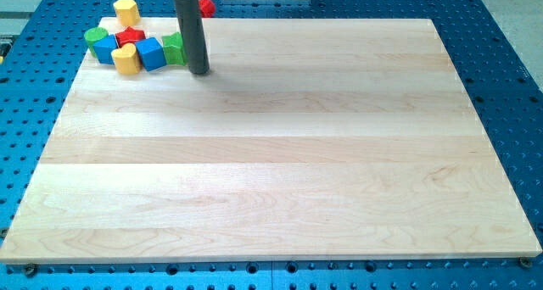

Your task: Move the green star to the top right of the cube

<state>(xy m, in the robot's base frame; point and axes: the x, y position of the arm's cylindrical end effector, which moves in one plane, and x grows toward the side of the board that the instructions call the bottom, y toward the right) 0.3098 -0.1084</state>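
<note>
Just left of my tip [199, 71] sits the green star [173, 48], touching it.

Wooden table [280, 154] on a blue perforated base [509, 78], my tip [199, 71] at the view's top left, touching or just beside the green star [174, 48], blue cube [152, 54] left of the star, yellow heart-like block [125, 60], red block [130, 38], green cylinder [95, 37], yellow block [126, 10] above, another red block [206, 6] apart behind the rod

Green star [174, 48], blue cube [152, 54], pale wooden board [280, 154].
</note>
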